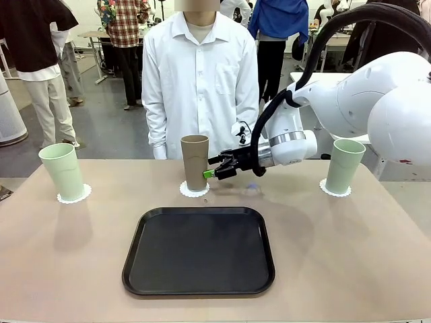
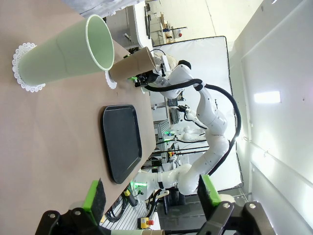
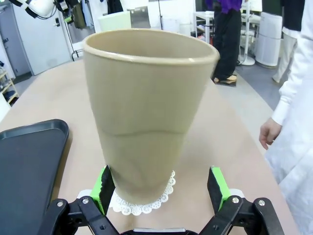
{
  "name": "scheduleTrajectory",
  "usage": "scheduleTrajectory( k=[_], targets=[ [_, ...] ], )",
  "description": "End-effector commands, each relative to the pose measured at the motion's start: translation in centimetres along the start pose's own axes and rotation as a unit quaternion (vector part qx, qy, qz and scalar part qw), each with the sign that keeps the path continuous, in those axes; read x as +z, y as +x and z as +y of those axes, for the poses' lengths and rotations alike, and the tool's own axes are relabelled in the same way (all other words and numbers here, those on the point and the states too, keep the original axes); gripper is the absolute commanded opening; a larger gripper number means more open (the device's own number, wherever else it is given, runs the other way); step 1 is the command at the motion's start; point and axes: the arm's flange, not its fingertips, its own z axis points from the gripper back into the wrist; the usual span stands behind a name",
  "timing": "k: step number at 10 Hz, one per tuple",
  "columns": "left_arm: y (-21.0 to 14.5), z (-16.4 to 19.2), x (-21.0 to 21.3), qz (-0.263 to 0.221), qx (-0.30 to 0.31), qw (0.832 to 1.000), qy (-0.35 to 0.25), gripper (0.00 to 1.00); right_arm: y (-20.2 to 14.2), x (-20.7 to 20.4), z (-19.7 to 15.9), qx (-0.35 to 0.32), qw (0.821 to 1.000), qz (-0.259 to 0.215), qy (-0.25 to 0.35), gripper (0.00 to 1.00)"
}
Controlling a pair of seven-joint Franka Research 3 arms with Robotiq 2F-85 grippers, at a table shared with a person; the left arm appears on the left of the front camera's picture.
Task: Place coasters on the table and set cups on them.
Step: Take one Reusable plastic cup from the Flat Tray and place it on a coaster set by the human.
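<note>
Brown cup [image 1: 195, 161] upright on its coaster [image 1: 194, 191] at mid tabletop [image 1: 350, 256], just beyond the black tray [image 1: 199, 250]. Right gripper [image 1: 217, 168] beside it, fingers [image 3: 218, 187] spread open around its base, contact hard to judge. Coaster mostly hidden under cup. Left gripper [image 2: 151, 193] open, holding nothing. Green cups [image 1: 62, 171] [image 1: 344, 165] on coasters at both sides.
</note>
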Motion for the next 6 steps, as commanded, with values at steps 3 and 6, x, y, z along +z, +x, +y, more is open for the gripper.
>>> scheduleTrajectory(
  k=[3,6],
  targets=[
    [-0.2,-0.2,0.0,-0.004,-0.003,1.000,0.000,1.00,-0.1,0.5,0.5,-0.009,1.000,0.029,0.001,1.00],
    [-0.2,-0.2,0.0,-0.004,-0.003,1.000,0.000,1.00,1.2,2.2,1.7,0.004,0.997,0.073,-0.015,1.00]
  ],
)
